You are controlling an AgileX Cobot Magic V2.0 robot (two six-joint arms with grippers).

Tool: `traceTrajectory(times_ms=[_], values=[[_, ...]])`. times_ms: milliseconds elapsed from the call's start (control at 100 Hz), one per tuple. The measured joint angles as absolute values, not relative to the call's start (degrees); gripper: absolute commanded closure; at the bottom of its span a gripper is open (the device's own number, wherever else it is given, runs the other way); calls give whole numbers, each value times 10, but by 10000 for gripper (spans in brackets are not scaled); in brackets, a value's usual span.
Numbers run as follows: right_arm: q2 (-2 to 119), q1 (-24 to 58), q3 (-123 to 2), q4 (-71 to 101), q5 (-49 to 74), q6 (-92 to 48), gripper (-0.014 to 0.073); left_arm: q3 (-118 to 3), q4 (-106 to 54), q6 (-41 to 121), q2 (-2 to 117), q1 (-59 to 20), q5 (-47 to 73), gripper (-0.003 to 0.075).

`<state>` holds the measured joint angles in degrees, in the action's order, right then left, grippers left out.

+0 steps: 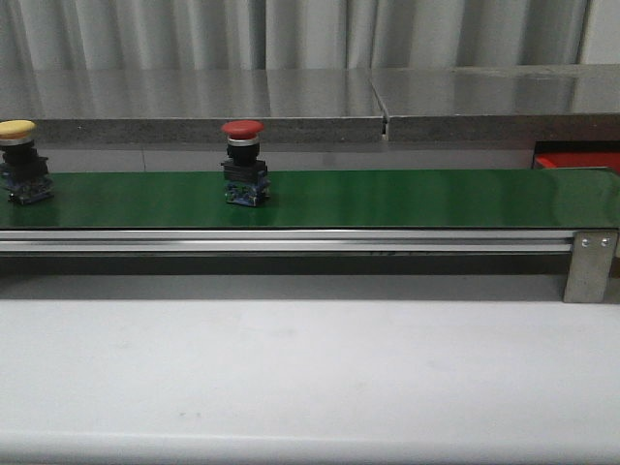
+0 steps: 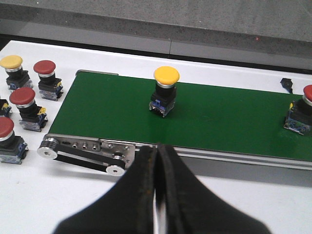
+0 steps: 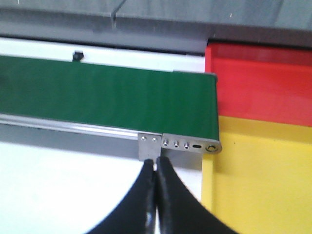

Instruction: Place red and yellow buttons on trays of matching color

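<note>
On the green belt a red button stands upright left of the middle. A yellow button stands at the belt's far left. The left wrist view shows the same yellow button mid-belt and the red button at the frame's edge. My left gripper is shut and empty, short of the belt's near rail. My right gripper is shut and empty by the belt's end bracket. A red tray and a yellow tray lie beyond the belt's end. Neither gripper appears in the front view.
Several spare buttons, red and yellow, stand on the white table beside the belt's drive pulley. A small black part lies behind the belt. A grey ledge runs along the back. The red tray's corner peeks out at far right.
</note>
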<state>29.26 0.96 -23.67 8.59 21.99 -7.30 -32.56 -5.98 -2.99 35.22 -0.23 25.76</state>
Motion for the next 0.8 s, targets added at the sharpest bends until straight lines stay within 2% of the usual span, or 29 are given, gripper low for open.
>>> traceTrajectory(times_ms=[190, 400, 470, 540, 660, 700, 800], values=[[476, 10, -380, 75, 286, -77, 662, -326, -60, -30, 352, -2, 258, 741], [611, 10, -460, 83, 291, -79, 634, -326, -60, -30, 352, -2, 258, 741], [637, 10, -472, 87, 292, -79, 548, -326, -60, -30, 352, -2, 258, 741], [654, 10, -477, 95, 292, -81, 396, -326, -60, -30, 352, -2, 258, 741], [664, 10, -479, 106, 292, -81, 18, -326, -60, -30, 352, -2, 258, 741], [665, 10, -479, 109, 292, -81, -80, -326, -60, -30, 352, -2, 258, 741], [665, 10, -479, 117, 292, -81, -38, -326, -60, -30, 352, -2, 258, 741]])
